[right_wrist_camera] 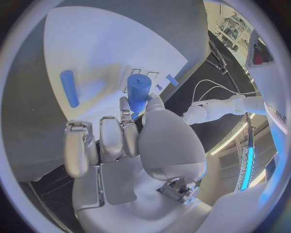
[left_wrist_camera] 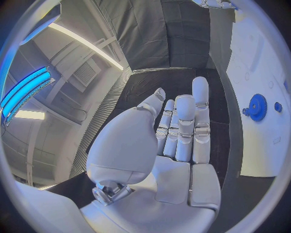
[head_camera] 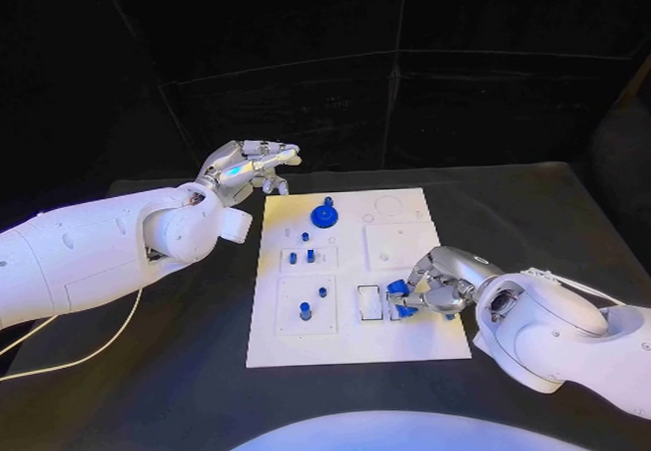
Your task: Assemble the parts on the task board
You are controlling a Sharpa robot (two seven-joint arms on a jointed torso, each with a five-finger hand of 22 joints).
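the white rectangular task board (head_camera: 361, 333) lies in the middle of the black table (head_camera: 175, 389), its long side running near to far. at the board's near right edge the right hand (head_camera: 431, 289) rests low over the plate and pinches a short blue cylinder part (right_wrist_camera: 138, 92) between thumb and a finger, the cylinder standing roughly upright in the wrist view; the remaining fingers are curled in beside it. another blue cylindrical part (right_wrist_camera: 69, 88) lies flat on the board just on the near side of that hand. just left of the hand sits a small dark-rimmed rectangular slot (head_camera: 369, 301), what it holds is too small to tell. further left, a square recessed pocket (head_camera: 306, 306) holds two small blue pegs (head_camera: 306, 310) standing in it. beyond it, a smaller rectangular pocket (head_camera: 303, 257) holds several little blue pegs too. on the far part of the board a blue toothed gear (head_camera: 325, 216) sits on the plate, with a plain square pocket (head_camera: 401, 245) and a round outline (head_camera: 389, 205) to its right. off the board's far left corner the left hand (head_camera: 251, 167) hovers with straight fingers held close together, holding nothing.
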